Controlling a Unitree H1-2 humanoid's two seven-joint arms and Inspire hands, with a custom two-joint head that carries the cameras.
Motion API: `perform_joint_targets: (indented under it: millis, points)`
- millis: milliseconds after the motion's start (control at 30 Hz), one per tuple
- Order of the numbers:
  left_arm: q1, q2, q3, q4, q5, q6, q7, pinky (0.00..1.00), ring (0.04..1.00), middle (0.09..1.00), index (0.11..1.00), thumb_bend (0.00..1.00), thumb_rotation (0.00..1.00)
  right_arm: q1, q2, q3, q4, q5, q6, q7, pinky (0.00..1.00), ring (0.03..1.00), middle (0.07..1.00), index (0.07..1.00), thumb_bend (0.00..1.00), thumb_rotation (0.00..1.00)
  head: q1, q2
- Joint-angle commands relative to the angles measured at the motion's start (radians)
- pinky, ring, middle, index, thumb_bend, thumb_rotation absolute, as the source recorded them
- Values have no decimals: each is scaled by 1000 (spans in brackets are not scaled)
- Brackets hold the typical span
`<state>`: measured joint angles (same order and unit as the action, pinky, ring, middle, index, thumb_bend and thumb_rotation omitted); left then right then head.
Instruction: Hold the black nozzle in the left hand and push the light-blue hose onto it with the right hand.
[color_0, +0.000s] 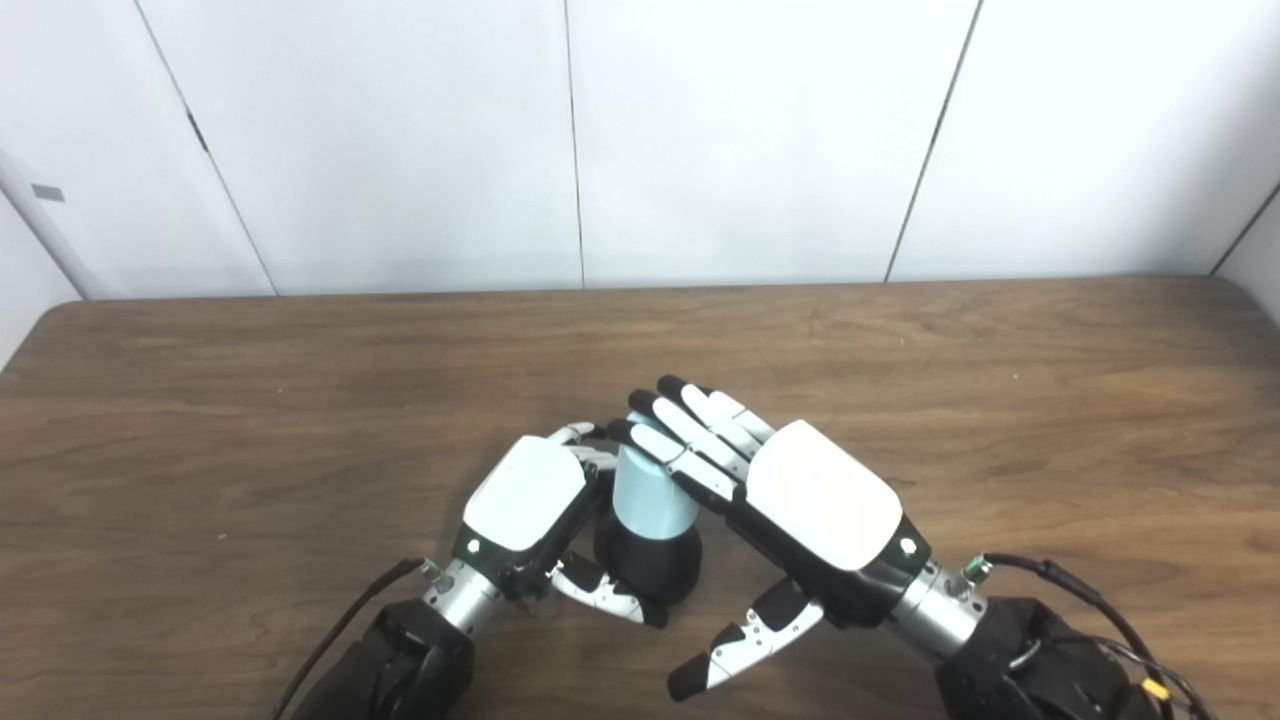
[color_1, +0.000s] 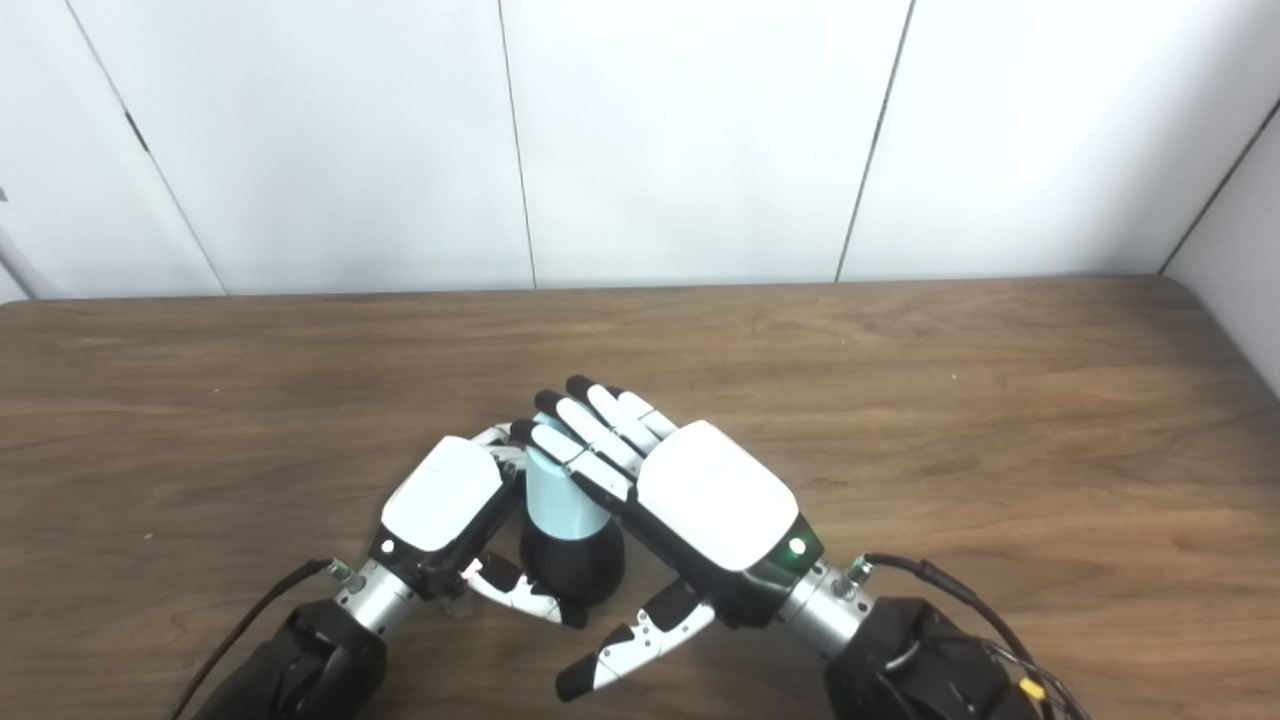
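Observation:
The black nozzle (color_0: 650, 562) stands upright near the table's front edge, with the light-blue hose (color_0: 652, 488) seated on top of it. My left hand (color_0: 528, 500) is shut on the nozzle, thumb curled along its front and fingers wrapped behind. My right hand (color_0: 790, 490) lies flat and open over the hose, its straight fingers (color_0: 670, 440) resting on the hose's top end and its thumb hanging free below. The hose's top is partly hidden by those fingers.
A brown wooden table (color_0: 300, 400) spreads out on all sides, its far edge meeting a white panelled wall (color_0: 700, 140). Cables (color_0: 1090, 600) trail from both wrists at the bottom edge.

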<state>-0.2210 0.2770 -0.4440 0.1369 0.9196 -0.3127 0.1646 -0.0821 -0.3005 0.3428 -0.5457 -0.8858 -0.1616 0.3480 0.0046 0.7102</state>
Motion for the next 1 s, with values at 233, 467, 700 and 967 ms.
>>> perform_joint_targets:
  millis: [233,467,700,967]
  points:
    - [62,-17,-35,39,-3,0,-9,814,478,476,490,523,0,43,-50,45,66,3,5,88,986,997,920,885,952,855,1,-1]
    - [62,-22,-34,41,-14,-3,-12,836,473,468,498,523,0,-6,-51,54,6,-9,1,114,935,930,817,777,935,840,1,-1]
    - [63,-22,-32,42,-12,-1,-15,832,472,469,498,523,0,-9,-54,60,8,-7,12,113,898,902,799,761,934,836,0,-2]
    - [61,-19,-32,49,-11,-9,-10,836,474,468,500,523,0,7,-23,31,1,24,22,40,937,978,945,911,915,796,-2,-7]
